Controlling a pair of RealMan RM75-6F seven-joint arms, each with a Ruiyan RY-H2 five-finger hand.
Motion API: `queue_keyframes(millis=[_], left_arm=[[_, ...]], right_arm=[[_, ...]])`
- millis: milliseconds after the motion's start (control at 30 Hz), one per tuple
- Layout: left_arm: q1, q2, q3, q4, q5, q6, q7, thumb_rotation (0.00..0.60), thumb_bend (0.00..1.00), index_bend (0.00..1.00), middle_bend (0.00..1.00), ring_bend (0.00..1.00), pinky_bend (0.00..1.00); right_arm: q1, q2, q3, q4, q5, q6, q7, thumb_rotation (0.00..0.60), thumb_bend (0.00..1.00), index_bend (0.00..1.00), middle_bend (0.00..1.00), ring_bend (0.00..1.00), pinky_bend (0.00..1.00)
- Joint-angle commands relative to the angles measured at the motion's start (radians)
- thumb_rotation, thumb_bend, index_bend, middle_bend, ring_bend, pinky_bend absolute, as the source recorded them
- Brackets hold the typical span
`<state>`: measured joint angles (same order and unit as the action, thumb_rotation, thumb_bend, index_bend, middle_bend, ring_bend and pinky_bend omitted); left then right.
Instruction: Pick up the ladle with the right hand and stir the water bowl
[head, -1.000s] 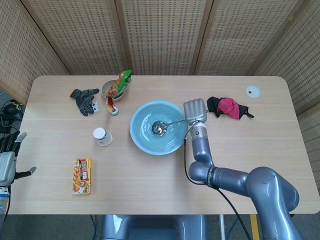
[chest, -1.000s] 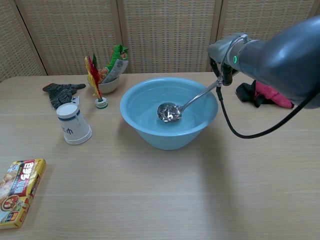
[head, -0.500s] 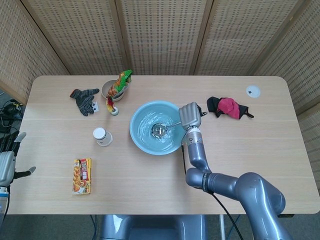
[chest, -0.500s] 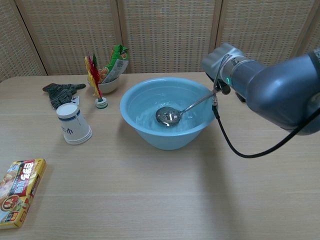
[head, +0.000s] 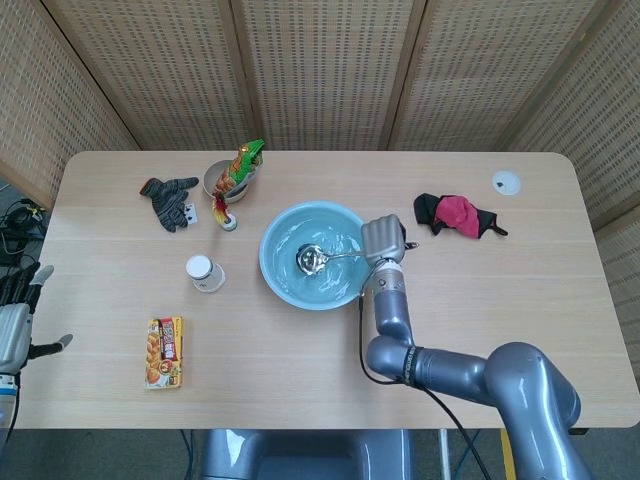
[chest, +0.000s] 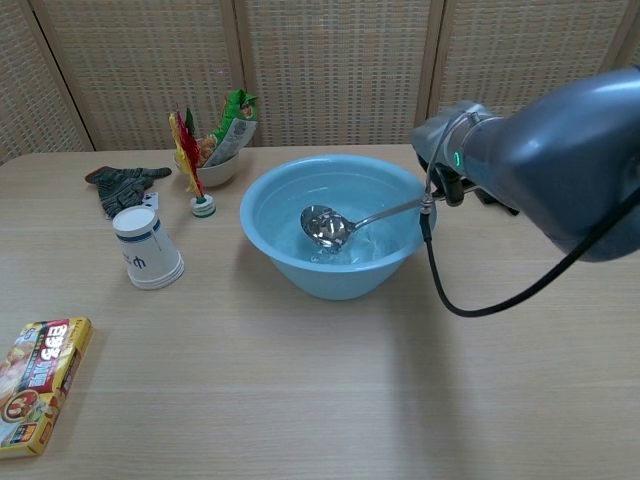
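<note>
A light blue water bowl stands mid-table with rippling water in it. The metal ladle has its cup down in the water, and its handle slants over the bowl's right rim. My right hand grips the handle end just outside that rim. My left hand hangs off the table's left edge with fingers apart and nothing in it; the chest view does not show it.
A white paper cup stands left of the bowl. Behind it are a dark glove, a shuttlecock and a small bowl of packets. A snack box lies front left. A red-black cloth lies right.
My right hand has drawn nearer along the bowl's right rim. The ladle cup has shifted slightly left in the bowl, and the water ripples.
</note>
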<state>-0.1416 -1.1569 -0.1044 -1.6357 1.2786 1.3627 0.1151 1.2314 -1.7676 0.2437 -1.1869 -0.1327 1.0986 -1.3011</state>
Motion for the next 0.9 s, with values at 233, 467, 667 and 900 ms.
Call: queue_keyframes(millis=[233, 467, 667, 900], left_arm=[[0.001, 0.001, 0.006, -0.006, 0.008, 0.002, 0.0, 0.6, 0.0, 0.0, 0.0, 0.0, 0.0], [0.002, 0.003, 0.007, -0.011, 0.01, 0.004, -0.004, 0.6, 0.0, 0.0, 0.0, 0.0, 0.0], [0.001, 0.005, 0.006, -0.012, 0.007, 0.003, -0.007, 0.6, 0.0, 0.0, 0.0, 0.0, 0.0], [0.0, 0.008, 0.006, -0.013, 0.004, 0.0, -0.009, 0.6, 0.0, 0.0, 0.0, 0.0, 0.0]], right_arm=[[-0.013, 0.103, 0.093, -0.151, 0.135, 0.028, -0.042, 0.6, 0.95, 0.79, 1.0, 0.99, 1.0], [-0.012, 0.162, 0.139, -0.225, 0.172, 0.042, -0.029, 0.6, 0.96, 0.8, 1.0, 0.99, 1.0], [-0.007, 0.202, 0.17, -0.269, 0.211, 0.054, -0.026, 0.6, 0.97, 0.8, 1.0, 0.99, 1.0], [0.005, 0.237, 0.189, -0.288, 0.253, 0.056, -0.028, 0.6, 0.96, 0.8, 1.0, 0.99, 1.0]])
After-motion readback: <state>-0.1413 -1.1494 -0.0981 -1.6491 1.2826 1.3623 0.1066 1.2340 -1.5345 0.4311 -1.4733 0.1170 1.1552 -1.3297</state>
